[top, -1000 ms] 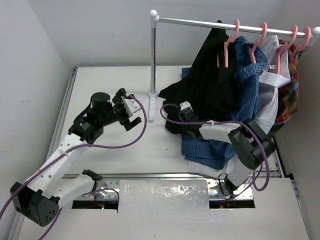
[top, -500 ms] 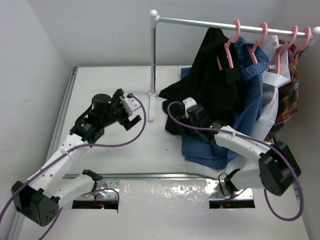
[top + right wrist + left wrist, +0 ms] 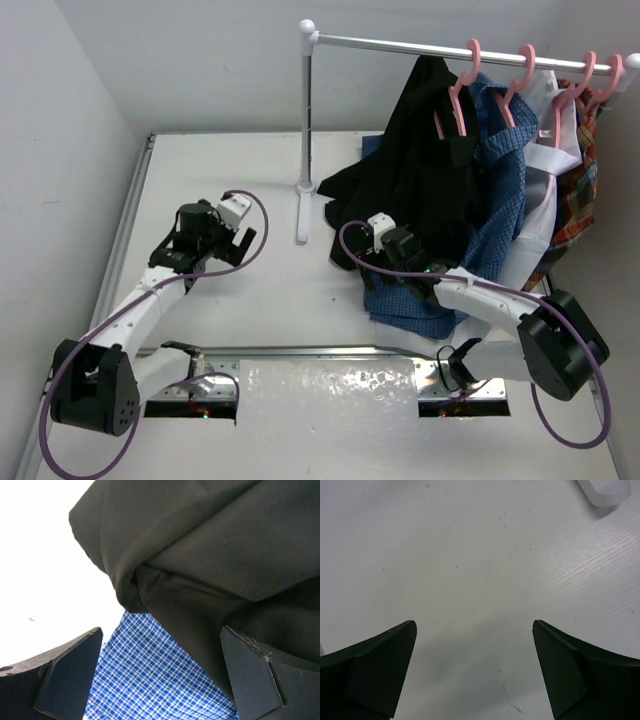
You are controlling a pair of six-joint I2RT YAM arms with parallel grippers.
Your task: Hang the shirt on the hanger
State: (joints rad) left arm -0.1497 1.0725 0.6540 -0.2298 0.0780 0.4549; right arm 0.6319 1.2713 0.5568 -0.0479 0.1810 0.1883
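My right tool (image 3: 161, 630) gapes wide and empty over the shirt (image 3: 420, 170) hem, right of the post (image 3: 305, 130). The shirt drapes from the hanger (image 3: 455, 100) nearest the post, tail pooled on the worktop (image 3: 230, 160). My left tool (image 3: 474, 625), also wide, hangs left of the post, I judge to stay clear.

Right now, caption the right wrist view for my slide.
Open fingers hover over black shirt overlapping blue checked fabric.
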